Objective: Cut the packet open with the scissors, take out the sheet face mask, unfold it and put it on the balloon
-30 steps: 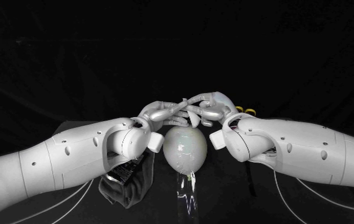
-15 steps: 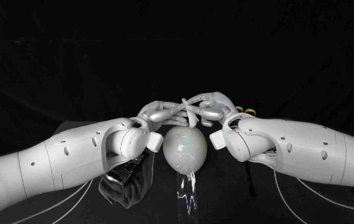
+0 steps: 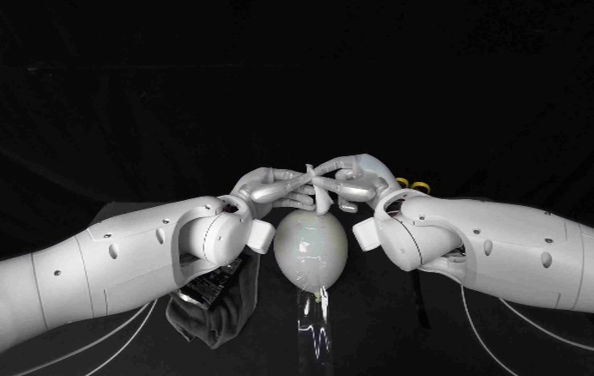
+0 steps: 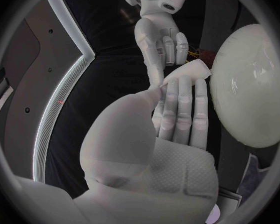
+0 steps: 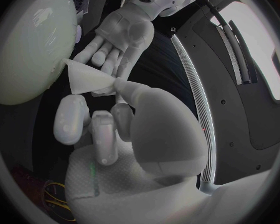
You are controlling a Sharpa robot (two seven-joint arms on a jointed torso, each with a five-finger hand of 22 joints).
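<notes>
Head view, counted: one balloon [image 3: 310, 243], one sheet face mask [image 3: 314, 185], one pair of scissors [image 3: 415, 187], two silver hands. Balloon pale, glossy, egg-shaped, lying between the two white forearms over the black table [image 3: 384, 333]. Just above its far end, mask as a folded white wedge tapering to a point, pinched by left hand [image 3: 266, 189] between thumb and straight fingers, and by right hand [image 3: 356, 178] between thumb and outstretched index finger. Yellow loop handles of scissors just behind right wrist. Dark crumpled heap [image 3: 210, 307] under left forearm, print too small to read.
</notes>
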